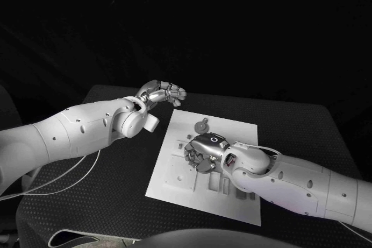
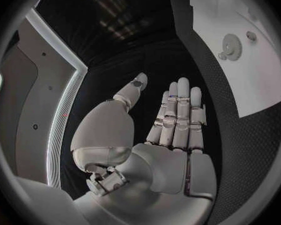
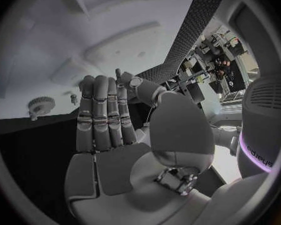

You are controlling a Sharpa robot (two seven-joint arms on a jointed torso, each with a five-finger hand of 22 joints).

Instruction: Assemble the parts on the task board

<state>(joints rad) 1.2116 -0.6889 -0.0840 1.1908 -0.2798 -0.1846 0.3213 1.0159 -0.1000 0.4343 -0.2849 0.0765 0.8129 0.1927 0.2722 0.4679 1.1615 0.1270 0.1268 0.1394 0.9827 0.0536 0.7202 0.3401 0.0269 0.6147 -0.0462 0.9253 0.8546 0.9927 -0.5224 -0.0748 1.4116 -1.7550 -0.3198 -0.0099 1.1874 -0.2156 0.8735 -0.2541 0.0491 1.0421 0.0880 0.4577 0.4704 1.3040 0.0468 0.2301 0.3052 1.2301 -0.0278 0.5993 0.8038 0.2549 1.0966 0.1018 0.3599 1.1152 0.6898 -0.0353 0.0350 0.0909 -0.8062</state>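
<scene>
On the bench (image 1: 310,124), the task board (image 1: 233,129) lies flat mid-surface, a small gear (image 1: 203,121) near its far edge and other small parts standing by it. Right hand (image 1: 203,153) hovers low over the board's middle, fingers curled together, most likely holding a small part. Left hand (image 1: 163,92) sits off the far-left corner, fingers extended, empty. Parts look like rigid plastic: light, smooth, probably slippery, not fragile. Gear is thin and flat; best pinched by the toothed rim, fingertips opposed, light force.
</scene>
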